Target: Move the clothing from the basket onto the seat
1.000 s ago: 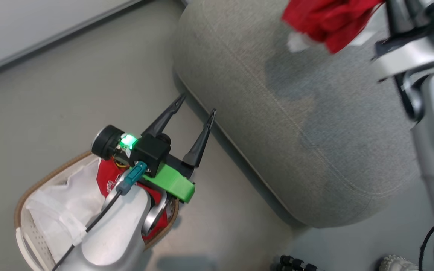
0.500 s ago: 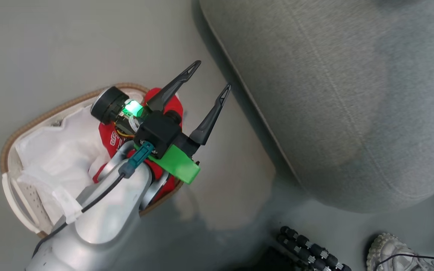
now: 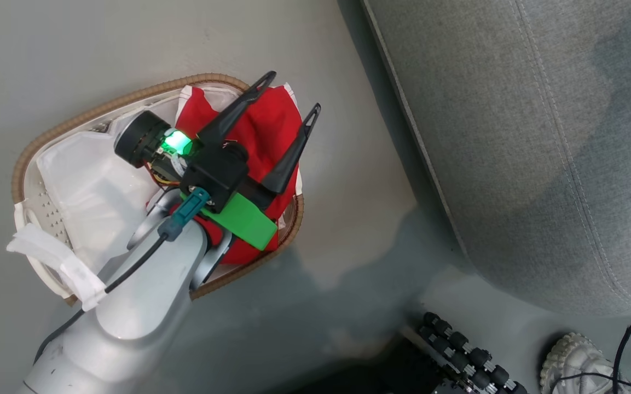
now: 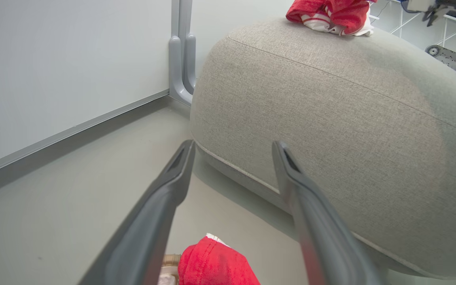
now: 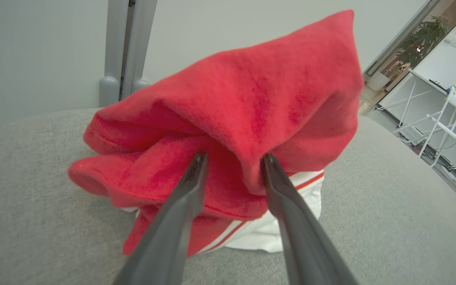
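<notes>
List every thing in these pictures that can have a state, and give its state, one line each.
left gripper: open, empty, above the basket
right gripper: open, fingers either side of a fold of the garment on the seat
garment on the seat: crumpled, resting on the cushion
garment in the basket: crumpled, not gripped
basket: upright, one red garment inside
seat: one red garment on it

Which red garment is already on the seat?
The garment at the right hand, on the seat; the other garment lies in the basket under the left hand.
</notes>
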Motion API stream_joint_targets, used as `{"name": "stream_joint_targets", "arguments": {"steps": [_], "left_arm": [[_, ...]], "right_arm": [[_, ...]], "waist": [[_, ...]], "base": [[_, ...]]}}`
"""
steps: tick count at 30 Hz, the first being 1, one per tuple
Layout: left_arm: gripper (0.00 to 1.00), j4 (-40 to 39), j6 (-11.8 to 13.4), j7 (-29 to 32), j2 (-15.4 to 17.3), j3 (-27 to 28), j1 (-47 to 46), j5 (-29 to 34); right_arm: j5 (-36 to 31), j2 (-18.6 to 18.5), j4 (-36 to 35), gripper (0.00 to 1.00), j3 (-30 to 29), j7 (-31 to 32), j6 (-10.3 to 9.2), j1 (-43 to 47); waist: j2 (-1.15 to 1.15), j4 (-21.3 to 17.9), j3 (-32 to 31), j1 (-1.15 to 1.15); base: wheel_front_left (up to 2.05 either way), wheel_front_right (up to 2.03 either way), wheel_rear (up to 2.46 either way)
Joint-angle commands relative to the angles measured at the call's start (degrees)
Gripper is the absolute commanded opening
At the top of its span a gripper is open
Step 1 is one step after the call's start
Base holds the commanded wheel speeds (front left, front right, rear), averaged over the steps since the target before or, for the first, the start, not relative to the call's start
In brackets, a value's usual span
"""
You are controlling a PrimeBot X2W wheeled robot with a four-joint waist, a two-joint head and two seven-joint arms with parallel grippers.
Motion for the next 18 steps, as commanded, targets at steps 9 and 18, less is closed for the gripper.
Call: {"name": "stream_joint_targets", "arguments": {"steps": [9,18], "left_arm": [[1.00,2.0,-0.2,0.0,-1.7,3.2,2.8,-0.1],[1.00,3.0,-0.2,0.0,-4.1,7.4,6.9,0.1]], "right_arm": [[3.6,2.3,-8.5,1.00,4.7,-0.1,-0.08,12.1],[9.6,1.8,-17.0,1.00,13.2,-0.1,-0.08,16.4]], "waist": [[0.00,-1.0,-7.0,-0.01],[0.00,2.1,-14.5,-0.01]], "base": [[0.00,0.00,0.00],[0.00,0.00,0.00]]}}
